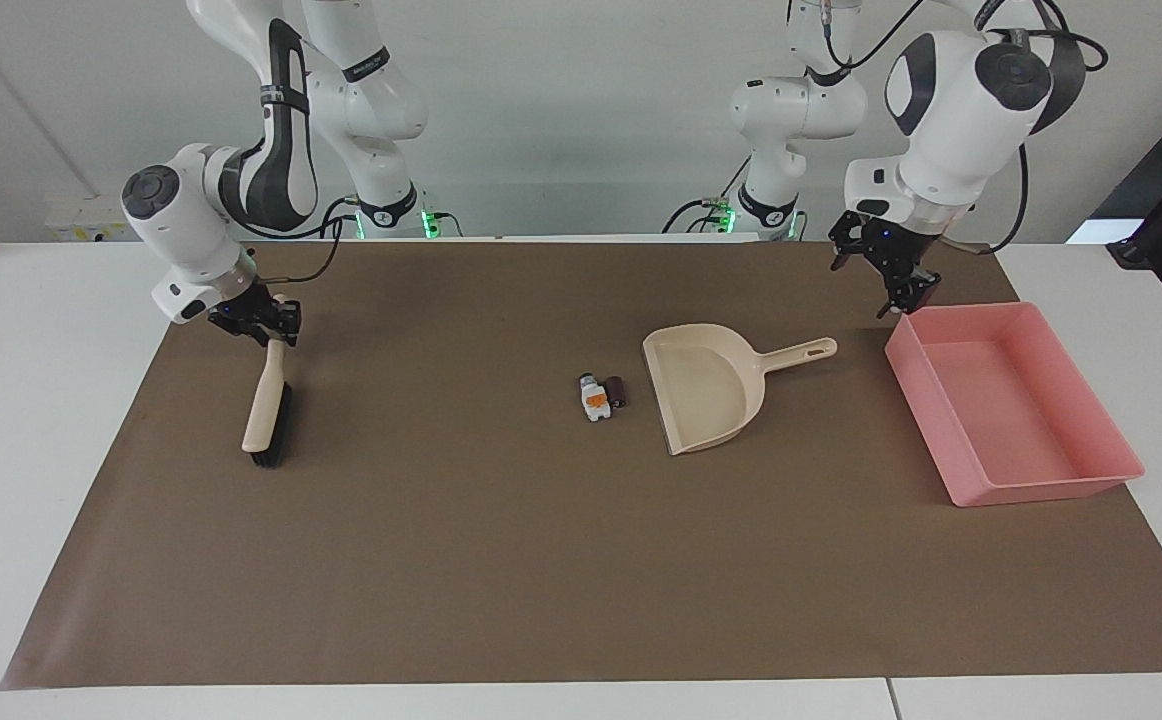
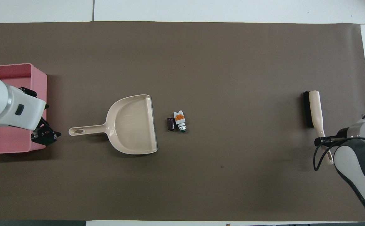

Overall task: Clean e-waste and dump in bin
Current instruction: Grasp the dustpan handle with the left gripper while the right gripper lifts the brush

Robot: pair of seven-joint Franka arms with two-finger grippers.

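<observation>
The e-waste lies mid-mat: a small white block with orange and green patches and, touching it, a dark cylinder. They lie just off the lip of the beige dustpan. The pink bin stands at the left arm's end. My left gripper hangs open and empty over the mat by the bin's corner, near the dustpan's handle tip. My right gripper is down at the handle end of the brush.
The brush lies flat on the brown mat at the right arm's end, bristles sideways. The dustpan's handle points toward the bin. White table shows around the mat's edges.
</observation>
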